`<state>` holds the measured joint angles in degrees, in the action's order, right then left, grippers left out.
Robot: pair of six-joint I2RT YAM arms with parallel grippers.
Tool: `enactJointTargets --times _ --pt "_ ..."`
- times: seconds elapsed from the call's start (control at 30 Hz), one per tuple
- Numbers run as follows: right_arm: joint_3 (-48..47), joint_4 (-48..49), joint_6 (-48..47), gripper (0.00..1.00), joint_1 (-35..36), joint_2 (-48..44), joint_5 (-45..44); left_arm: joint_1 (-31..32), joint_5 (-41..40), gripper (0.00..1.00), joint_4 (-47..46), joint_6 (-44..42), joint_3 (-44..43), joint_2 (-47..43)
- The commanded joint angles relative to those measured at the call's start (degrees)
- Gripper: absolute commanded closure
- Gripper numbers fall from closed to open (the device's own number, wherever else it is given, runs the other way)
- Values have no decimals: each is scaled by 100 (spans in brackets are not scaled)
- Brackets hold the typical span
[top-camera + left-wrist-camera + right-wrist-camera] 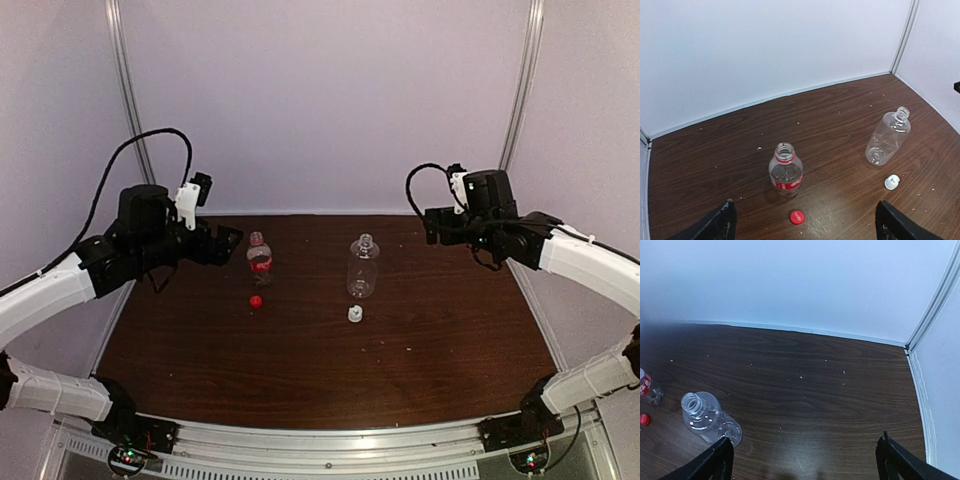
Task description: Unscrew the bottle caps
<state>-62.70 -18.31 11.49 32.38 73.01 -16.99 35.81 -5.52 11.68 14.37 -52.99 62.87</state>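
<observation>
Tipping is no risk right now imo: red cap (pixel 256 301) lies on the surface (pixel 300 370) just in front of the red-label bottle (pixel 259 256), white cap (pixel 354 314) and unlabelled bottle (pixel 363 268) off to its right, and with left pincer (pixel 228 243) and right pincer (pixel 434 226) both wide open and empty, the left one sits too far off to clip it.

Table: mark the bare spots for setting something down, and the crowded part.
Free: near half of the table, before the red cap and white cap; right side beyond the unlabelled bottle. Crowded: around labelled bottle and both caps.
</observation>
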Motion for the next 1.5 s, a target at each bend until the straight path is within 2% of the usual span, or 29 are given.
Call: enactJointTargets --times 0.0,0.17,0.43,0.8,0.97,1.03,1.17,1.47 --pt "81 -143 -202 0 -410 -226 236 -410 -22 2 120 -94 -202 -194" --pt "34 -244 -346 0 -860 -355 513 -685 -26 2 116 -206 -151 -408" --pt "-82 -559 -481 0 -996 -556 549 -856 -110 2 86 -290 -88 -571" --pt "631 -454 -330 0 -996 -1346 835 -857 184 2 -664 -275 735 -1439" --pt "841 -331 -343 0 -996 -1838 1052 -857 628 2 -816 -330 1033 -1685" --pt "926 -259 -365 0 -985 -2033 1138 -857 837 2 -857 -380 1066 -1705" --pt "1056 -156 -384 0 -993 -2260 1214 -857 688 2 -791 -379 971 -1592" --pt "1142 -123 -341 0 -993 -2195 1252 -857 654 2 -714 -357 928 -1565"
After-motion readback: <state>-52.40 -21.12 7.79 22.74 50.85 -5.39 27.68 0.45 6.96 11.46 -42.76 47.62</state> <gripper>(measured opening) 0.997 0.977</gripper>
